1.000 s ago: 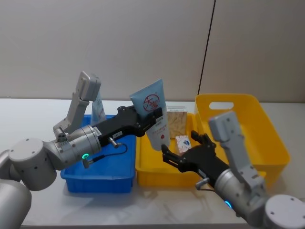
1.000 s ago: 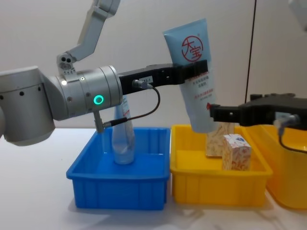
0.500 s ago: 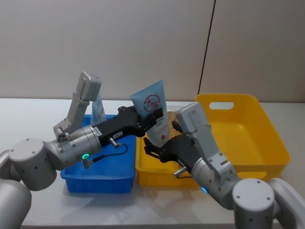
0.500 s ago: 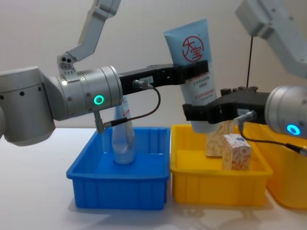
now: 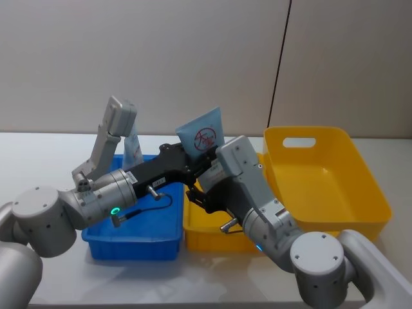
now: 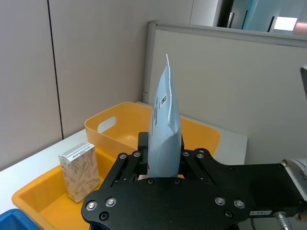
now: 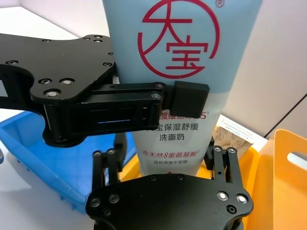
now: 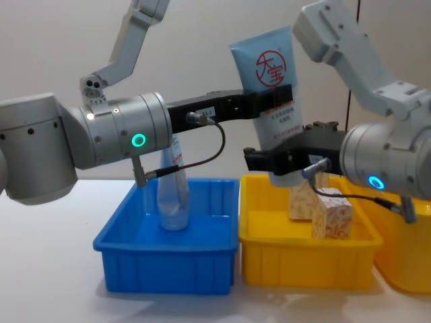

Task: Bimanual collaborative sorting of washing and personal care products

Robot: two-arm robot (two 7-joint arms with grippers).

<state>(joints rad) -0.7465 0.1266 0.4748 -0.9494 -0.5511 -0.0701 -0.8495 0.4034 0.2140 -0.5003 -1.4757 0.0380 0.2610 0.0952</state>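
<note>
The larger light-blue tube (image 8: 269,67) with a red circle logo stands upright in the air, cap end down, above the small yellow bin (image 8: 303,262). My left gripper (image 8: 273,97) is shut on its middle, as the left wrist view shows (image 6: 163,158). My right gripper (image 8: 279,161) is open, its fingers (image 7: 223,163) straddling the tube's lower end (image 7: 168,143). A smaller tube (image 8: 174,195) leans upright in the blue bin (image 8: 168,269). Two cardboard boxes (image 8: 331,214) stand in the small yellow bin, one behind the other (image 8: 303,198).
A large yellow bin (image 5: 328,174) with a handle slot sits at the right on the white table (image 5: 38,154). The blue bin (image 5: 135,248) and the small yellow bin (image 5: 206,238) stand side by side in front of me. A grey wall lies behind.
My right arm has swung left and brought its open gripper around the lower end of the held tube. The left arm and the tube have stayed still.
</note>
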